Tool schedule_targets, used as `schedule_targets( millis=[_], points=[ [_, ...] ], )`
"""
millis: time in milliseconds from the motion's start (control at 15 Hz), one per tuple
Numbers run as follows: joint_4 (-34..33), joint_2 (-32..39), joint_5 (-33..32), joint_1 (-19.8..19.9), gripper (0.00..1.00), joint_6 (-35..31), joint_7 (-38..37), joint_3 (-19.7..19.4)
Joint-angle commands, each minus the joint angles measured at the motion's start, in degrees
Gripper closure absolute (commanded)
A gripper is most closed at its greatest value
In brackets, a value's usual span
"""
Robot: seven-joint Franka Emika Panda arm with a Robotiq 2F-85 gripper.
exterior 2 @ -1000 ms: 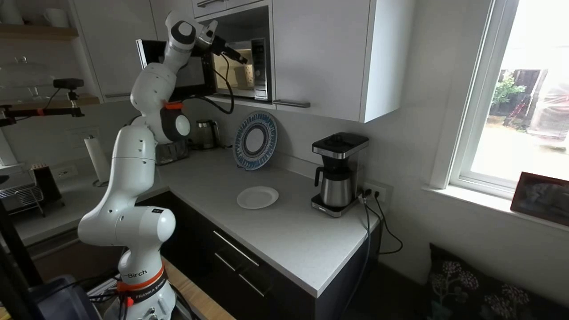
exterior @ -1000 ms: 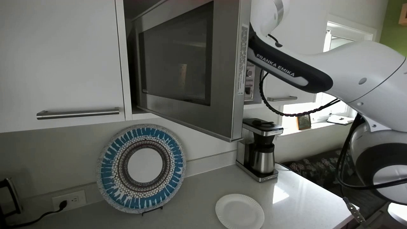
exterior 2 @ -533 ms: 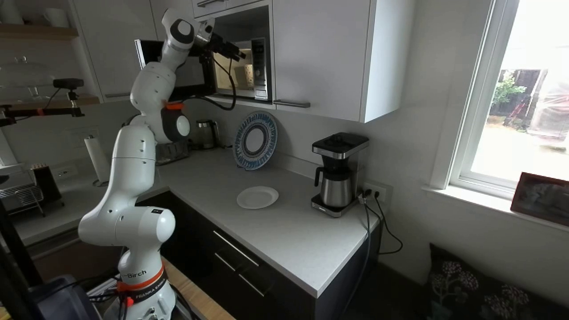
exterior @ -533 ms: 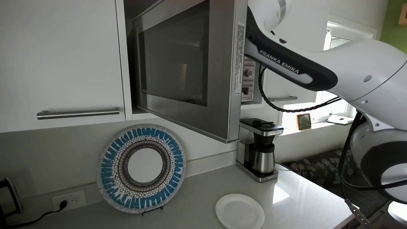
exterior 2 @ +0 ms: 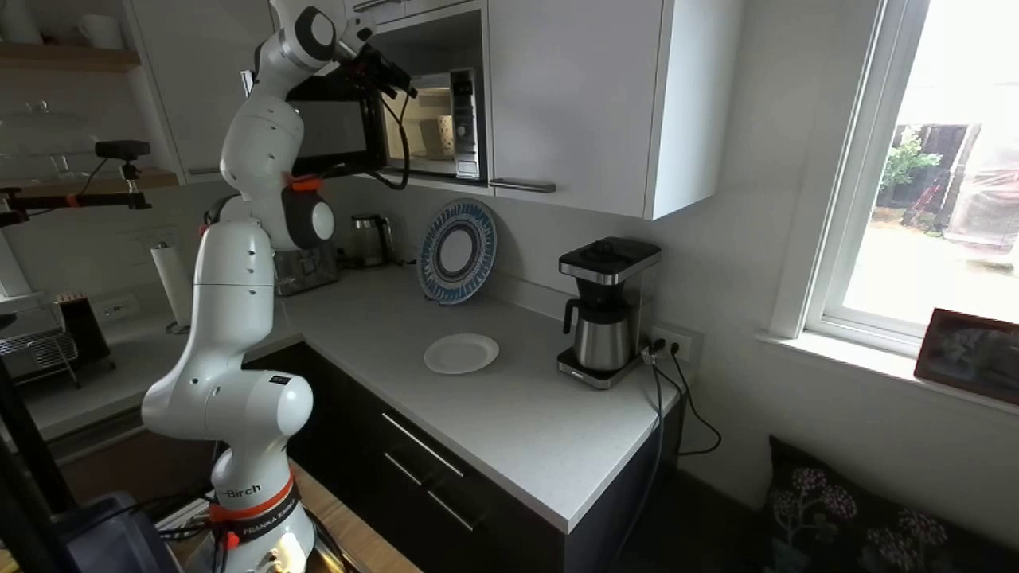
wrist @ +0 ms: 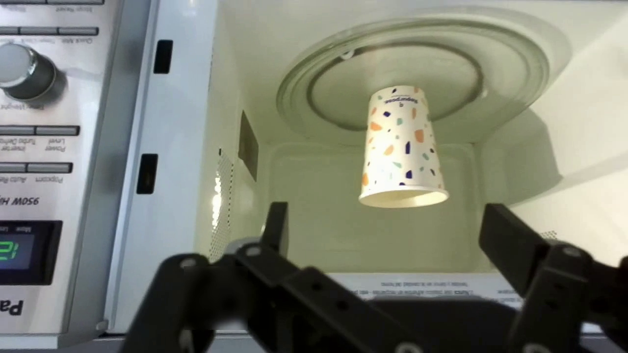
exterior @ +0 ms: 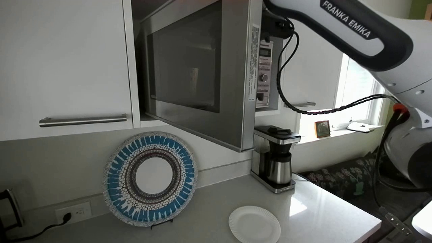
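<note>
And the gripper (wrist: 385,228) is spread wide, facing the microwave (exterior 2: 464,119), a cup (wrist: 401,147) seen upright on the turntable (wrist: 441,68) inside!

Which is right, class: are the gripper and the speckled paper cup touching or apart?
Apart. The wrist view shows the gripper open, with the microwave interior plainly visible between the paper cup and both fingers.

Spread-fingered tool (wrist: 385,215) before a speckled cup (wrist: 401,142) upright on the microwave turntable (wrist: 343,88)
</note>
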State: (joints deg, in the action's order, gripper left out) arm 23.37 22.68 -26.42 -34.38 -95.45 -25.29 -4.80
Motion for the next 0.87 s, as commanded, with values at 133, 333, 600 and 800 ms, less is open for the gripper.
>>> schedule_targets(
  millis=[133, 333, 600, 800],
  points=[
    [-0.20, -4.03, 4.98, 0.62, 0.00, 11.58, -0.32, 2.31],
    [-0.35, -5.82, 2.83, -0.35, 0.00, 19.25, -2.35, 1.98],
    [-0.85, -7.94, 1.28, -0.97, 0.00, 26.61, -2.19, 2.33],
    [-0.96, -7.04, 2.19, 0.52, 0.00, 22.92, -0.97, 2.81]
  ],
)
